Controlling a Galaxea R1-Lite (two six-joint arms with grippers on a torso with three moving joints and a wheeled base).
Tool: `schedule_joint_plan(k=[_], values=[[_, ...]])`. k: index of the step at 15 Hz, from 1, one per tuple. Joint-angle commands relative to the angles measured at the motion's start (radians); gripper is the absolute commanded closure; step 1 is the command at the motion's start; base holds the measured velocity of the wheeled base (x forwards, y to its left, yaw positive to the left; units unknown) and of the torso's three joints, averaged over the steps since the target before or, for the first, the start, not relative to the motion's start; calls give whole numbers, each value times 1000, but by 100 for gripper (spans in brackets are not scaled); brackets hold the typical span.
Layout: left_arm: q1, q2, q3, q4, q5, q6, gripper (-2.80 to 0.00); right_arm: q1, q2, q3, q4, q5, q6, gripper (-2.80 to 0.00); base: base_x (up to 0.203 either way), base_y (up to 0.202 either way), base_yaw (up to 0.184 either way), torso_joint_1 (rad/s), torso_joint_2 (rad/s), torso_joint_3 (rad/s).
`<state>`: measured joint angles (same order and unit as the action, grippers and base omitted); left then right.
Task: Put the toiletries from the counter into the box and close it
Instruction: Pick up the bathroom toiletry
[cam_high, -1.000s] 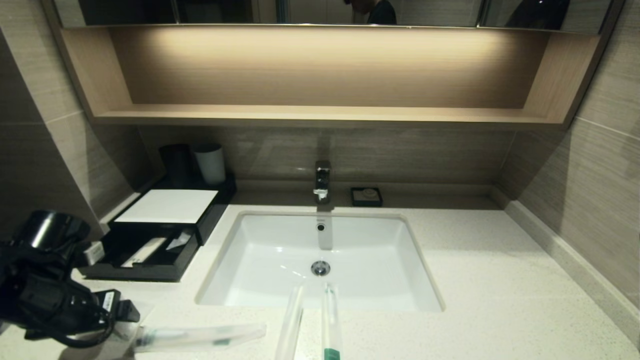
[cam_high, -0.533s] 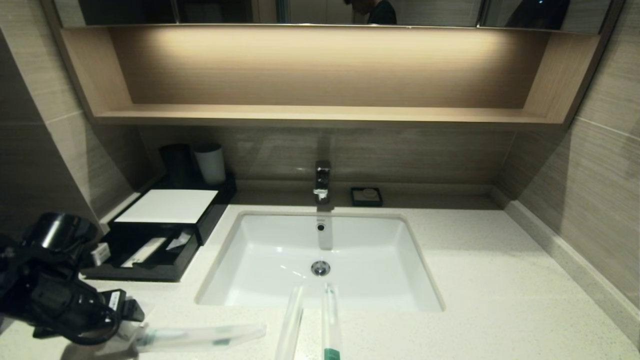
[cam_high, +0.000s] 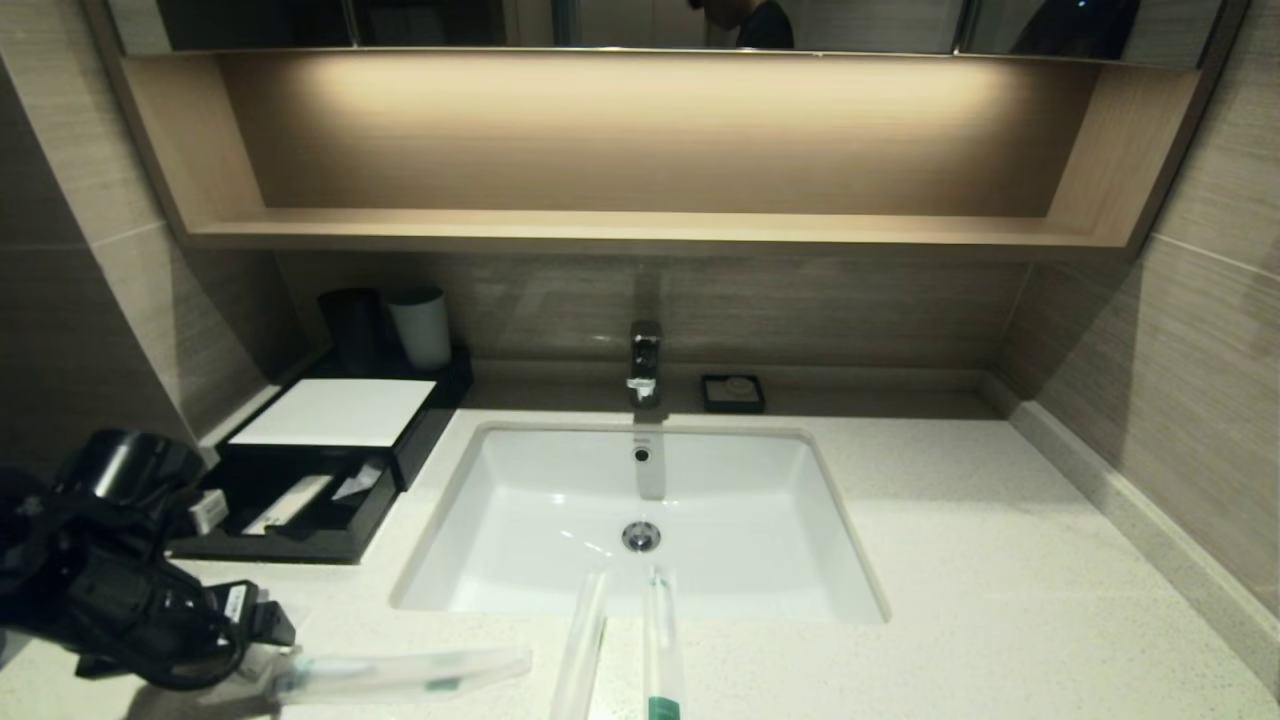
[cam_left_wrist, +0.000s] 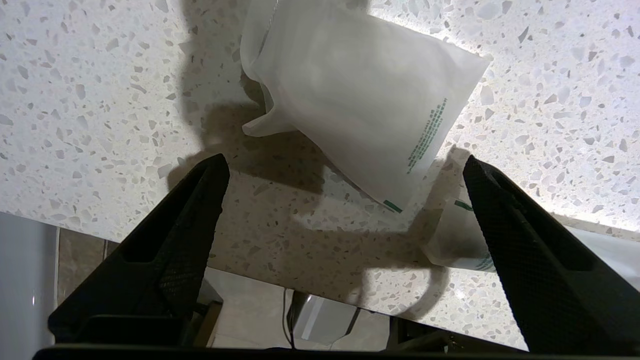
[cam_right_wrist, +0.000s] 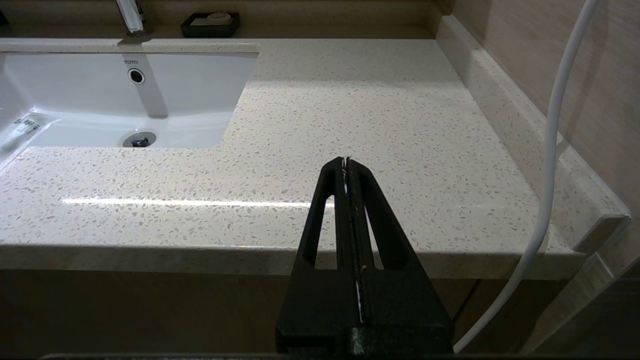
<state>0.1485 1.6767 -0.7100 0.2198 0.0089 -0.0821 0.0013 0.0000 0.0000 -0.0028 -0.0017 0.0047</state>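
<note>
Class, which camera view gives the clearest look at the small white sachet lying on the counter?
The left wrist view: the sachet is in the upper middle of the frame, with green print legible, lying on the counter. In the head view the left arm hides it almost entirely. The right wrist view misses it.

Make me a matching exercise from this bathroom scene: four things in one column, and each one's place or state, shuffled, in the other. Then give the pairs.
Things:
1. left hand
2. right hand
3. white sachet
4. box

Places or states:
A. drawer pulled out, items inside
B. shut, at the counter's front edge
C. open, above the counter's near left corner
D. lying flat on the speckled stone

Pairs: 1-C, 2-B, 3-D, 4-A
</note>
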Motion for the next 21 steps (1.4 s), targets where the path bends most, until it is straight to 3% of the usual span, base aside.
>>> schedule_joint_plan(k=[1,3,4,14,21], values=[[0,14,1,-8,0,-1,-280,0,0,0,0,0,0,0,0,0,0,0,0,0],[1,21,12,-40,2,-1,-280,0,0,2,0,0,0,0,0,0,0,0,0,0],[2,23,12,-43,2,-1,0,0,0,2,0,0,0,0,0,0,0,0,0,0],[2,0,30,-42,4,-1,0,0,0,2,0,0,0,0,0,0,0,0,0,0],[2,-173,58,-34,11,-4,0,0,0,2,0,0,0,0,0,0,0,0,0,0]])
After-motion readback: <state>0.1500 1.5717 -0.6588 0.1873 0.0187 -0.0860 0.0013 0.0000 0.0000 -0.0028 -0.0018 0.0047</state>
